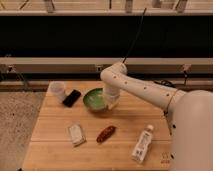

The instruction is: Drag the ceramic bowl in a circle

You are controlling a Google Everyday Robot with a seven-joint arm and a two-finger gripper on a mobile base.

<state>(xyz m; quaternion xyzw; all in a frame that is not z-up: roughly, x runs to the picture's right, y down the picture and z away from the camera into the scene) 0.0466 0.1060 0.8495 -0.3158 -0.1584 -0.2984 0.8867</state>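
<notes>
I see a wooden table (pixel 125 150) carrying a green bowl (pixel 94 99) at far centre, the gripper (pixel 111 104) at its right rim. Far left stand a white cup (pixel 57 90) and black phone (pixel 71 97). Nearer lie a white packet (pixel 76 134), brown snack (pixel 106 133) and, right, a bottle (pixel 142 144).

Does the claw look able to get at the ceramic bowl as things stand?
Probably yes: the claw is already down at the ceramic bowl's right rim, with nothing between them; the black phone lies off to the bowl's left.
</notes>
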